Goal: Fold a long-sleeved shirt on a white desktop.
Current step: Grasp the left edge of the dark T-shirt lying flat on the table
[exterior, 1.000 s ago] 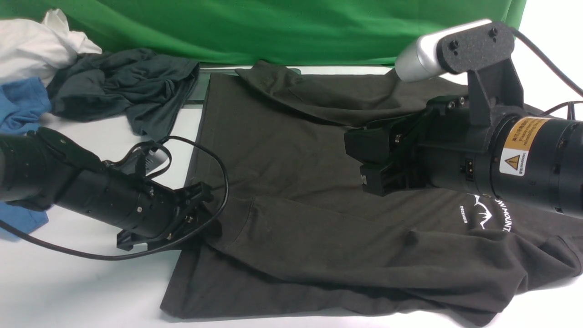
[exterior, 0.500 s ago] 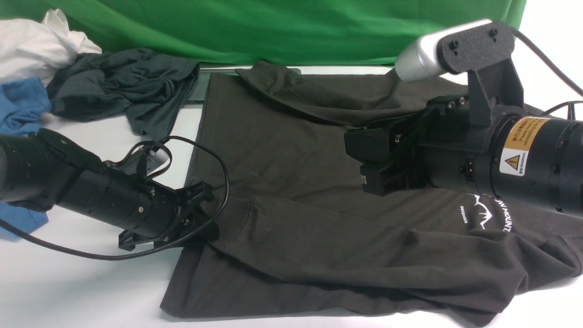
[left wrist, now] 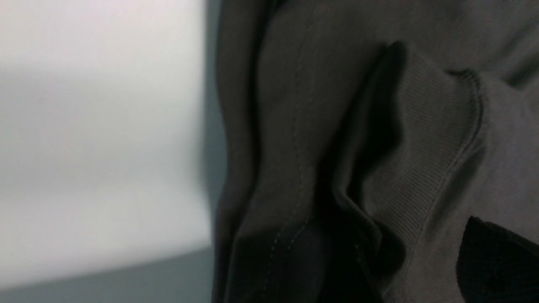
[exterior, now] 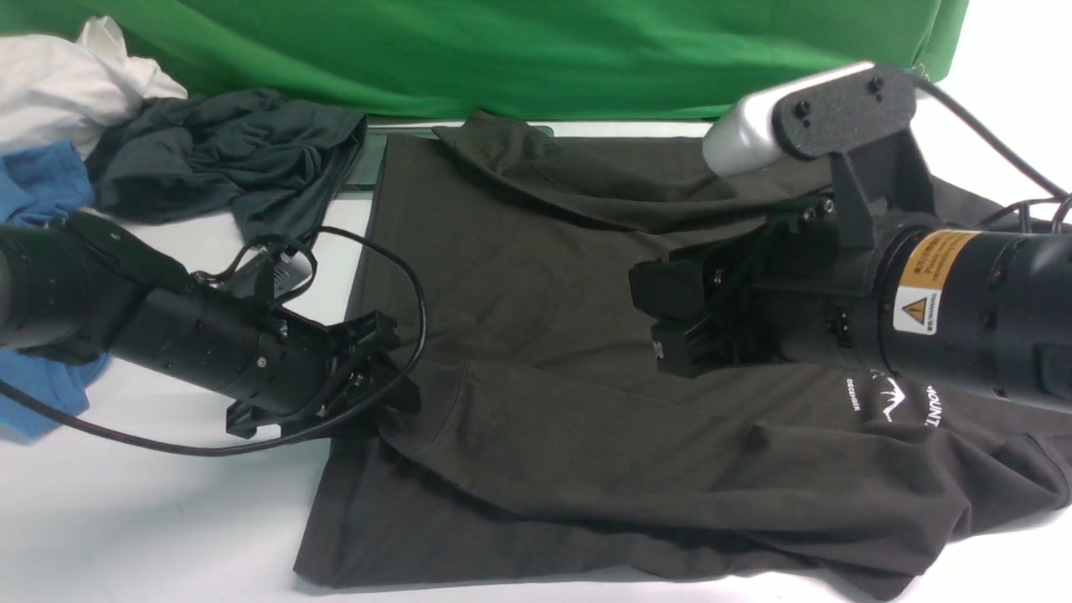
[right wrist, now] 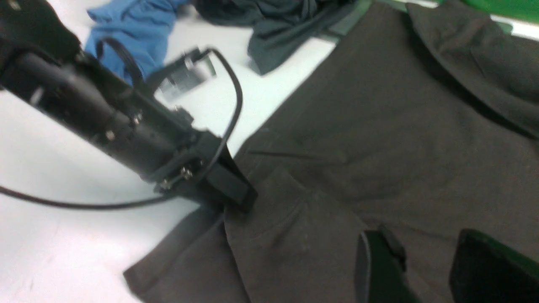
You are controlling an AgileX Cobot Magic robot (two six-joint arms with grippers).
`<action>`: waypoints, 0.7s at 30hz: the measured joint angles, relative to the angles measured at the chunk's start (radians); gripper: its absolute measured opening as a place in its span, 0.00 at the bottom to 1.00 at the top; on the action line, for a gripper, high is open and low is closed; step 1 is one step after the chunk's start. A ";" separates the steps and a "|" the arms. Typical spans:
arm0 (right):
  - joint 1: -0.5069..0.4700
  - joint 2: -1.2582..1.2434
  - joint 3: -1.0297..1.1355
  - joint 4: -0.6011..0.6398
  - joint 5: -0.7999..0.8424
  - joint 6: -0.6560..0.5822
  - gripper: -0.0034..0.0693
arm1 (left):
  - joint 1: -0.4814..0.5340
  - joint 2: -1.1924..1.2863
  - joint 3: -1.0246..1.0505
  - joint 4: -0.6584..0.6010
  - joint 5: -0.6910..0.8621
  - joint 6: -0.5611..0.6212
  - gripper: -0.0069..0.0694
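Front view, nearest first: the long-sleeved shirt (exterior: pixel 536 251) lies spread on the white desktop (exterior: pixel 126 519), with one sleeve (exterior: pixel 603 444) folded across its lower half and the white logo (exterior: pixel 892 402) showing by the right arm. The left gripper (exterior: pixel 381 394) sits low at the shirt's left edge, right at the sleeve's cuff (left wrist: pixel 421 168). The left wrist view shows that ribbed cuff bunched over the bottom hem, but I cannot tell whether the jaws are clenched on it.

Farther in, the right gripper (exterior: pixel 670 322) hangs above the shirt's middle. Its fingers (right wrist: pixel 379 261) are spread apart with nothing between them.

At the far left lie a grey garment (exterior: pixel 226 167), a blue garment (exterior: pixel 38 188) and a white cloth (exterior: pixel 67 75), all in front of the green backdrop (exterior: pixel 502 50).

The likely risk is at the cuff. If the left jaws pinch the body layer beneath as well, any pull would drag the whole hem and wrinkle the flat panel. The left arm's cable (exterior: pixel 410 293) loops over the shirt's edge and might also catch the cloth.
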 joint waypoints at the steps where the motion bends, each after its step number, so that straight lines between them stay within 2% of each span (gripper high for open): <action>1: 0.000 0.004 0.000 0.000 0.006 0.000 0.38 | 0.000 0.000 -0.002 0.007 0.000 0.000 0.57; 8: 0.000 0.005 0.000 0.000 0.012 0.000 0.38 | 0.000 0.001 -0.004 0.060 -0.017 0.000 0.54; 15: 0.000 0.005 0.000 0.000 -0.005 0.024 0.38 | 0.000 0.001 -0.004 0.099 -0.045 0.001 0.34; 21: 0.000 0.005 0.000 0.000 -0.090 0.055 0.38 | 0.000 0.001 -0.004 0.099 -0.066 0.001 0.19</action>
